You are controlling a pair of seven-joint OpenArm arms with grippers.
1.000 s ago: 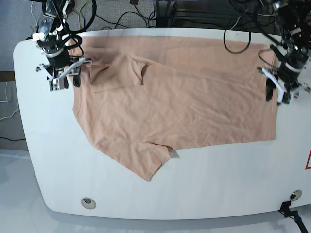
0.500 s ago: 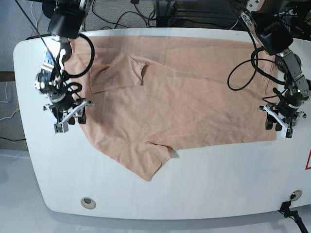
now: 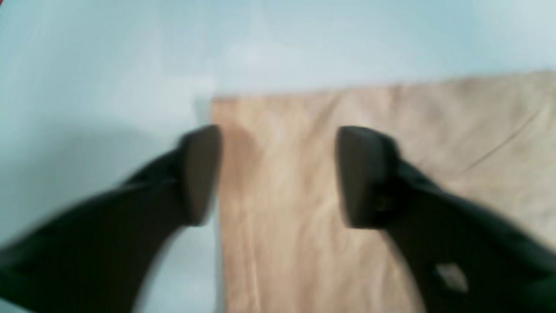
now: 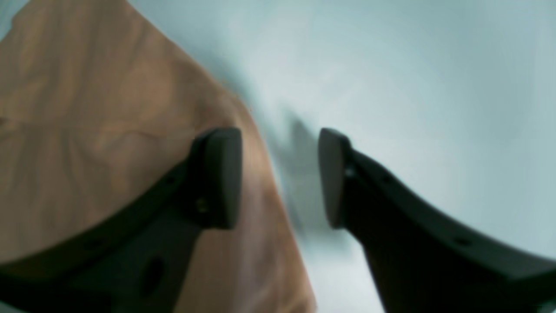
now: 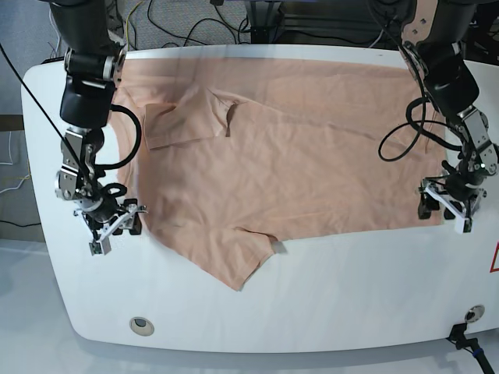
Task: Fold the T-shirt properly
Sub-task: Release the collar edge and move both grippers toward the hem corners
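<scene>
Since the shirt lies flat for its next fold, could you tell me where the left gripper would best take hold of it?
Probably at the hem corner of the T-shirt nearest the table's front edge. The left gripper is open and straddles that straight side edge, one finger over bare table. Coming straight down from above and pinching across the edge suits cloth lying flat.

T-shirt (image 5: 296,164): soft matt cloth, peach, finely creased, hem stitched. Table (image 5: 351,304): smooth white surface, a faint sheen is noted. Gripper fingers (image 3: 204,174): dark matt plastic, smooth-faced. Cables (image 5: 401,136): black, slightly glossy sheathing is seen.
</scene>
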